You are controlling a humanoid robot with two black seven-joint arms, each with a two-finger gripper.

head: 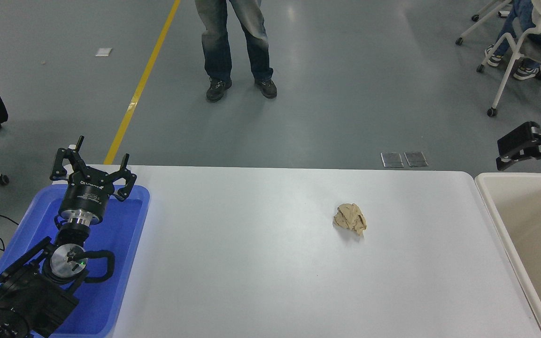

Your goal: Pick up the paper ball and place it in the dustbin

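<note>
Right gripper (503, 157) hangs just beyond the far rim of the dustbin (491, 206), above the floor; whether its fingers are apart cannot be told. Paper ball (351, 218) lies alone on the white table (251, 263), left of the dustbin, well apart from it. Left gripper (93, 168), fingers spread, is parked far left of the dustbin over a blue tray (125, 263); white lettering on its body is too small to read.

A single high head view looks forward and down over the white table (261, 263), floor toward twelve o'clock, arms entering at seven and three o'clock.
</note>
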